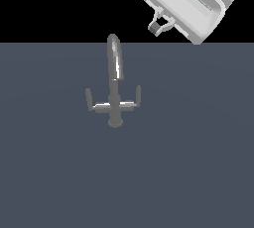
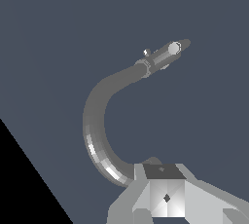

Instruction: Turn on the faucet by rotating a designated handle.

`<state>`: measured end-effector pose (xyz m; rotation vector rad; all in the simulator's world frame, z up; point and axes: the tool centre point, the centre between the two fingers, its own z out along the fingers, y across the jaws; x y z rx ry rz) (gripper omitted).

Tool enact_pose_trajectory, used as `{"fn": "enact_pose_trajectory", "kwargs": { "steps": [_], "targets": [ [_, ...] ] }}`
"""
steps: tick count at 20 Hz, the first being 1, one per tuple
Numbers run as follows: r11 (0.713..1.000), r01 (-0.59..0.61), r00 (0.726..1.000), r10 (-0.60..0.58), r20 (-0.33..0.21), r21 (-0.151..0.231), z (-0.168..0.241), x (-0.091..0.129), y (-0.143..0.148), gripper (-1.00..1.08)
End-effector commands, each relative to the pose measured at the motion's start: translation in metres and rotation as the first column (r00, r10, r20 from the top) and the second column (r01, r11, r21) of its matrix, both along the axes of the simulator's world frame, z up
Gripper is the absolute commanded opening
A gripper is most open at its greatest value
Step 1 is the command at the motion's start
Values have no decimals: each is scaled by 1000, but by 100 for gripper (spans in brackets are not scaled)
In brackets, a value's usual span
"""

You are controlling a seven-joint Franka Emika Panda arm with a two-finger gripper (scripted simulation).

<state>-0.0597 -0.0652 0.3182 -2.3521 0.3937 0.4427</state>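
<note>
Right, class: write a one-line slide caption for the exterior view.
Panda gripper hovers above and apart from the grey faucet, its right-hand handle untouched.

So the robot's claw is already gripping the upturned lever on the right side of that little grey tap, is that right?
Not quite. The gripper is not on the handle at all: in the exterior view it hangs high above and to the exterior view's right of the faucet, touching nothing. The lever is upturned and on the right, as you said.

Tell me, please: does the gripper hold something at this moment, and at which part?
Nothing is held. The gripper hangs in the air above the faucet, toward the exterior view's right, apart from it, and does not touch the handle.
</note>
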Motion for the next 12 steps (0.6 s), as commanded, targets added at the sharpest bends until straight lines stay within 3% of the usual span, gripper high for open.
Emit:
{"fn": "enact_pose_trajectory", "kwargs": {
  "steps": [1, 12],
  "targets": [
    [999, 20, 1000, -19, -21, 48, -14, 10, -1, -100],
    [960, 120, 987, -90, -130, 253, -78, 51, 1, -100]
  ]
}}
